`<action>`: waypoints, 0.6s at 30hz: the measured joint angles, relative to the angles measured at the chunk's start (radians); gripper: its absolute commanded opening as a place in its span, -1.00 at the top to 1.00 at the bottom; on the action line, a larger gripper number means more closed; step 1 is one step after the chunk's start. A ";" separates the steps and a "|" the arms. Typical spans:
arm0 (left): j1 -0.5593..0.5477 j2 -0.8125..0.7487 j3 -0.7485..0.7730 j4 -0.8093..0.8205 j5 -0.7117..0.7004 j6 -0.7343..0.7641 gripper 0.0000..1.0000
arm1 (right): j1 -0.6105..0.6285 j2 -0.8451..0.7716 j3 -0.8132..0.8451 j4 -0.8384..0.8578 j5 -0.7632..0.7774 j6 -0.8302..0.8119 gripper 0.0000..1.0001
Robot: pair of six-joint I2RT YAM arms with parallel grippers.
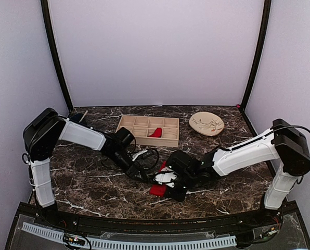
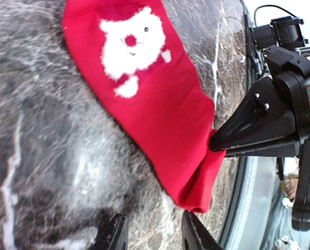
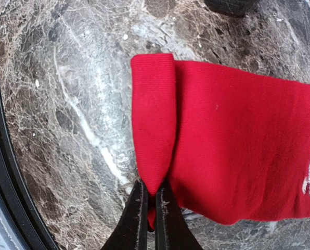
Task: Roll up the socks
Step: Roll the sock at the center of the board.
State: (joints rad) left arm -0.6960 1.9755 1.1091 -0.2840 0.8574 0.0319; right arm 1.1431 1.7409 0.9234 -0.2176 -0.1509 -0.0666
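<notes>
Right gripper (image 3: 150,191) pinches the patched sock (image 3: 238,151) by its folded end, lower centre, near the table edge (image 3: 1,156). Left gripper (image 2: 152,232) is spread, empty, just beside. The other sock (image 1: 155,133) lies in a wooden tray (image 1: 144,142) compartment, upper centre.

A wooden compartmented tray (image 1: 139,137) sits at the back of the dark marble counter (image 1: 87,182), with a red fabric sock (image 1: 155,133) in one compartment and a round beige plate (image 1: 206,124) to its right. Nearer, a red white-patched sock (image 2: 155,104) lies between the left gripper (image 2: 152,229) and the right gripper (image 3: 151,195).
</notes>
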 measured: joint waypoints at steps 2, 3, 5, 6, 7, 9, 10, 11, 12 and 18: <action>0.001 -0.031 -0.043 0.053 -0.027 -0.026 0.25 | -0.019 0.010 0.011 -0.009 -0.037 0.004 0.91; 0.002 -0.043 -0.060 0.071 -0.035 -0.037 0.24 | -0.029 0.015 0.016 -0.013 -0.058 0.007 0.91; 0.002 -0.073 -0.101 0.116 -0.058 -0.057 0.24 | -0.045 0.023 0.025 -0.021 -0.092 0.013 0.91; 0.002 -0.090 -0.126 0.144 -0.069 -0.068 0.23 | -0.051 0.029 0.032 -0.028 -0.117 0.018 0.91; 0.002 -0.110 -0.151 0.171 -0.082 -0.079 0.23 | -0.061 0.031 0.034 -0.030 -0.128 0.020 0.91; 0.002 -0.151 -0.199 0.225 -0.107 -0.099 0.23 | -0.078 0.041 0.044 -0.041 -0.168 0.022 0.91; 0.002 -0.176 -0.236 0.266 -0.124 -0.115 0.22 | -0.088 0.047 0.049 -0.044 -0.189 0.024 0.91; 0.002 -0.196 -0.240 0.270 -0.126 -0.116 0.22 | -0.097 0.053 0.054 -0.049 -0.210 0.024 0.91; 0.002 -0.216 -0.257 0.298 -0.139 -0.124 0.22 | -0.107 0.060 0.059 -0.052 -0.233 0.026 0.91; -0.021 -0.341 -0.356 0.437 -0.216 -0.149 0.21 | -0.162 0.100 0.083 -0.078 -0.372 0.034 0.91</action>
State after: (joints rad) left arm -0.7166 1.6348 0.7536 0.1528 0.6418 -0.1169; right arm 0.9810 1.8404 1.0065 -0.2955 -0.5224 -0.0322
